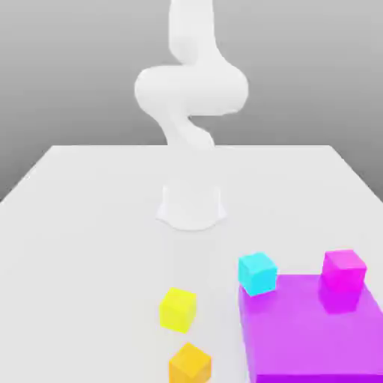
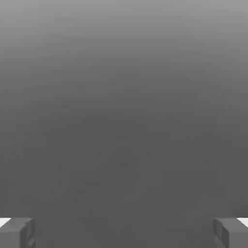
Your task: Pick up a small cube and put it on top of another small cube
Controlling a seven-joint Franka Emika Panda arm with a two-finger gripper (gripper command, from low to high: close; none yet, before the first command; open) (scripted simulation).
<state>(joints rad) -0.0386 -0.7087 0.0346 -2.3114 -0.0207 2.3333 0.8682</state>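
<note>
The orange cube (image 1: 190, 363) sits on the white table (image 1: 90, 224) close to its near edge, resting on one face and turned a little askew to that edge, with the yellow cube (image 1: 178, 309) just beside it and farther in. The cyan cube (image 1: 257, 273) stands on top at the corner of the big purple block (image 1: 318, 329), which carries a magenta cube (image 1: 344, 271). The gripper (image 2: 124, 232) stands wide open and holds nothing; its two fingertips (image 2: 17, 232) frame bare grey ground in the hand view. The orange cube looks rigid, light and smooth-sided, so it probably will not deform but could slip. The likeliest good hold is across two opposite flat faces, centred, jaws squared to its turned sides.
</note>
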